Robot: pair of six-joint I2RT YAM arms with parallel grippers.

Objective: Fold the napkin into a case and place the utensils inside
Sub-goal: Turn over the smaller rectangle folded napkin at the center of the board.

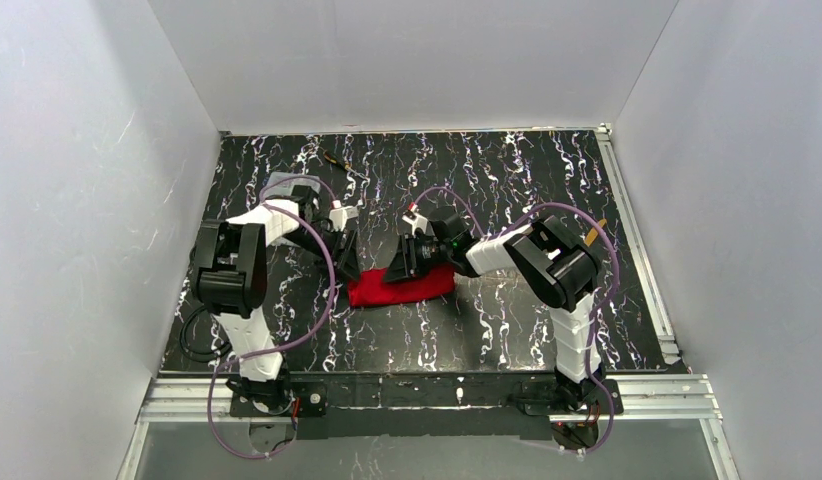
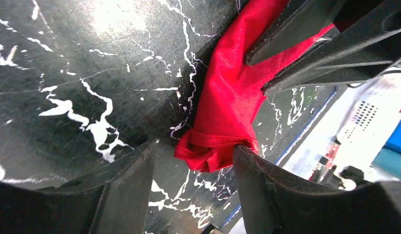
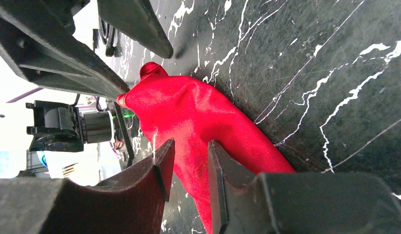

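Note:
The red napkin lies bunched into a narrow, rumpled strip on the black marbled table, between the two arms. My left gripper is at its left end. In the left wrist view the left gripper is open, with the napkin's bunched corner between the fingers and touching the right finger. My right gripper is at the strip's middle. In the right wrist view the right gripper is nearly closed, over the napkin. The utensils are not clearly in view.
A thin black-and-yellow tool lies at the back of the table. A clear plastic box sits behind the left arm. A small orange-yellow piece shows by the right arm. White walls surround the table; a metal rail runs along its right edge.

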